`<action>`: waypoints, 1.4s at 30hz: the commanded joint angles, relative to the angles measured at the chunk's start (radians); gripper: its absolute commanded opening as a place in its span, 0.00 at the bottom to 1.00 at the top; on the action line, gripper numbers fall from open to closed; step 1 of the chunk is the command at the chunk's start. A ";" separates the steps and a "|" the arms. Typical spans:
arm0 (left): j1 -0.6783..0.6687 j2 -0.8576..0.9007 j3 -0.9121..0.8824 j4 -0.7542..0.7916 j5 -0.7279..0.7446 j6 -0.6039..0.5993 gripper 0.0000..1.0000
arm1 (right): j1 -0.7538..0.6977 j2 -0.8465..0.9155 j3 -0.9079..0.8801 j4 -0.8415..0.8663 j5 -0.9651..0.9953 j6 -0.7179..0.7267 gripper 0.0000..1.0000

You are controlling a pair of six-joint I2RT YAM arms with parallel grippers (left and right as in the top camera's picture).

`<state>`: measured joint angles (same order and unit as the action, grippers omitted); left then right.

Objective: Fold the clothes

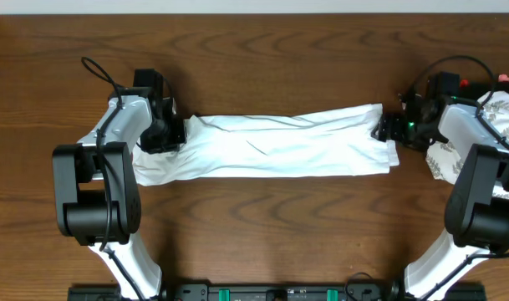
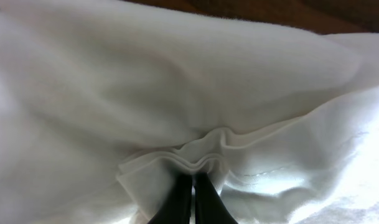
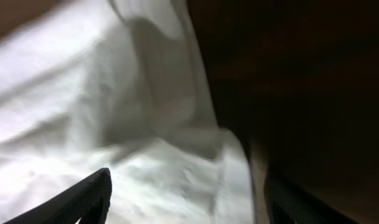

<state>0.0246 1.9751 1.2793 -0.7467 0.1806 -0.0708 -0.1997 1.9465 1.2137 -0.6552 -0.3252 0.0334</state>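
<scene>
**White T-shirt lies in a long band between the two arms**

The white T-shirt (image 1: 279, 146) lies on the middle of the table, gathered into a long, narrow band that runs from left to right. Its top surface carries soft creases along its length. The left end spreads out wider and looser, with a flap of cloth spilling toward the front edge of the table. The right end is squarer, with a small corner sticking out at the front. No chest graphic shows in any view.

At the band's left end, the left gripper (image 1: 166, 134) is clamped on the cloth. In the left wrist view, its two dark fingers (image 2: 180, 199) sit pressed together, and a bunch of several stacked fabric layers is pinched at their tips.

At the band's right end sits the right gripper (image 1: 386, 130). The right wrist view shows its jaws spread wide apart, one finger at each lower corner. The shirt's edge lies below and between them, and neither finger is pinching it.

The wooden table (image 1: 262, 50) is dark brown with a visible grain. Behind the right arm, at the table's far right edge, lies a crumpled white item with a grey pattern (image 1: 505, 113). I cannot tell what it is.
</scene>
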 commanded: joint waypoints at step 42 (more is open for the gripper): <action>0.002 0.035 -0.021 0.001 -0.031 0.017 0.06 | 0.018 0.179 -0.017 -0.034 -0.102 0.310 0.78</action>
<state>0.0246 1.9751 1.2793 -0.7460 0.1806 -0.0708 -0.1978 2.0171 1.2697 -0.6621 -0.5144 0.2855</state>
